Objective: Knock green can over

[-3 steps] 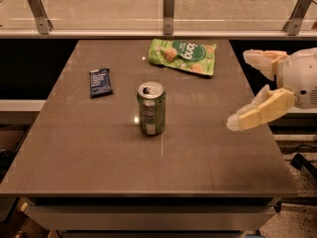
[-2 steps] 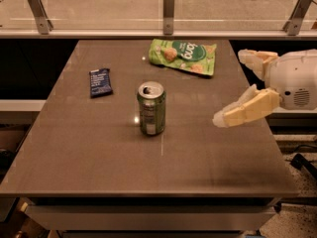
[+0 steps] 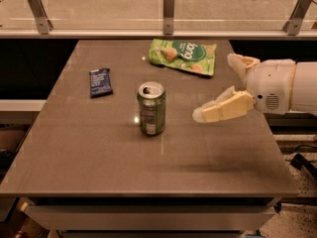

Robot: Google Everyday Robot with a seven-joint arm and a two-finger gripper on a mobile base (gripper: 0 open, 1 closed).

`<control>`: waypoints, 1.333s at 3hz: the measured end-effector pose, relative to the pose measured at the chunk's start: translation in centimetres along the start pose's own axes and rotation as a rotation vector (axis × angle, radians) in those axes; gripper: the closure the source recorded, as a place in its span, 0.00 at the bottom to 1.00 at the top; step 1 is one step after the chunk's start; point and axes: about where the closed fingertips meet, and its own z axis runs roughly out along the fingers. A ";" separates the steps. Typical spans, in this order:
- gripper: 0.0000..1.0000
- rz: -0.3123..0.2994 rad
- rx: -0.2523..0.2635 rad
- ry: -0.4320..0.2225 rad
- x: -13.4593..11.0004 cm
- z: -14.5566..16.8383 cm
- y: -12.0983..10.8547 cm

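On brown table (image 3: 99, 152), green can (image 3: 151, 109) upright, tool (image 3: 213, 87) spread at right

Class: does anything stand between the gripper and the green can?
Nothing visible. The gripper hangs right of the upright green can, with only bare table between. The snack bag lies behind that line.
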 end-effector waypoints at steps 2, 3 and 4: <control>0.00 -0.049 -0.063 -0.077 -0.6 1.9 0.6; 0.00 -0.057 -0.106 -0.120 -0.3 3.5 0.8; 0.00 -0.046 -0.148 -0.149 0.6 5.3 1.2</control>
